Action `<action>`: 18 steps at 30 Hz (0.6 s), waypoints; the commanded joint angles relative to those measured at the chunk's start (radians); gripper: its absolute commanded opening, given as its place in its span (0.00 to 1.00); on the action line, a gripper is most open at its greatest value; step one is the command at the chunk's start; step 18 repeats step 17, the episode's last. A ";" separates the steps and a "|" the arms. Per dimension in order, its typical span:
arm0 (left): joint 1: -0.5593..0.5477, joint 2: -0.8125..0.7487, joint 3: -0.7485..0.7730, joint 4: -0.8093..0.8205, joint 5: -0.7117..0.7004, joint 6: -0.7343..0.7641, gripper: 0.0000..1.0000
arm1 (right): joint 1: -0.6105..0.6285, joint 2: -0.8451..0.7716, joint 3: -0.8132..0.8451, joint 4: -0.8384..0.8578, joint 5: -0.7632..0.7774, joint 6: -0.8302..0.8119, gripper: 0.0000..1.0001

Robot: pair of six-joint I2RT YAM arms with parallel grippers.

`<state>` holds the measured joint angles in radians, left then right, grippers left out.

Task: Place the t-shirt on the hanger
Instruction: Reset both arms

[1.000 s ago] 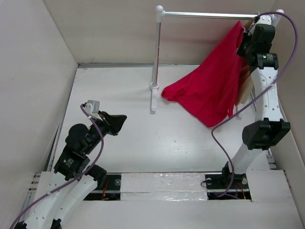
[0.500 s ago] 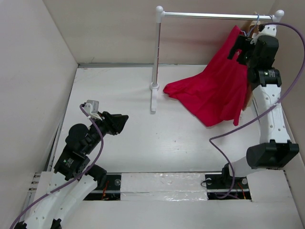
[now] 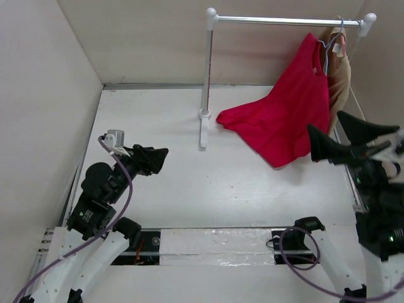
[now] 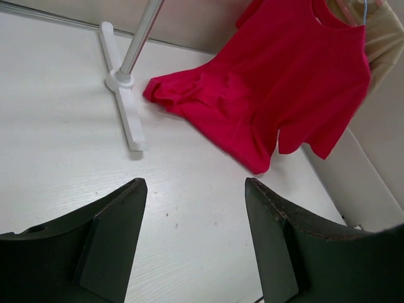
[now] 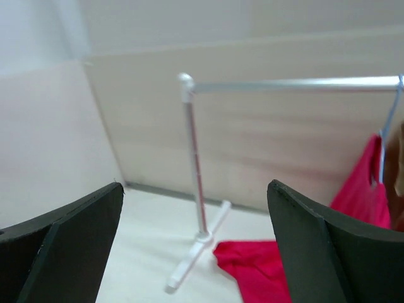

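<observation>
The red t-shirt (image 3: 293, 107) hangs at the right end of the rail, its neck up by the light-blue hanger (image 3: 331, 43), whose hook is over the rail. Its lower half trails onto the table in a bunch (image 4: 189, 95). In the left wrist view the hanger (image 4: 365, 9) shows only at the shirt's neck. My right gripper (image 3: 324, 121) is open, near the right edge, apart from the shirt (image 5: 363, 192) and hanger (image 5: 386, 129). At the near left my left gripper (image 3: 161, 158) is open over bare table, holding nothing.
A white clothes rack stands at the back, with a post (image 3: 207, 69), a foot (image 4: 123, 95) and a rail (image 5: 297, 83). A tan garment (image 3: 341, 72) hangs behind the t-shirt. Walls close in the table on the left, back and right.
My right gripper opened, let go at the rail and drew back toward the near right. The t-shirt stays hanging. My left gripper opened where it was.
</observation>
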<state>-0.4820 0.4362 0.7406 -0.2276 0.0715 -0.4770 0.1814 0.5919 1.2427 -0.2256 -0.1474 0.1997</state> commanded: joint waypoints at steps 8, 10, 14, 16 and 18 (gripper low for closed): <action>0.003 -0.051 0.183 -0.006 -0.115 -0.018 0.62 | 0.013 -0.348 -0.184 -0.194 -0.251 0.058 1.00; 0.003 -0.070 0.155 -0.013 -0.110 -0.040 0.61 | 0.013 -0.386 -0.244 -0.257 -0.245 0.050 1.00; 0.003 -0.105 0.138 -0.065 -0.124 -0.061 0.60 | 0.013 -0.437 -0.307 -0.271 -0.242 0.059 1.00; 0.003 -0.113 0.134 -0.075 -0.130 -0.068 0.61 | 0.013 -0.434 -0.298 -0.261 -0.242 0.064 1.00; 0.003 -0.119 0.134 -0.067 -0.127 -0.071 0.64 | 0.013 -0.426 -0.286 -0.259 -0.242 0.063 1.00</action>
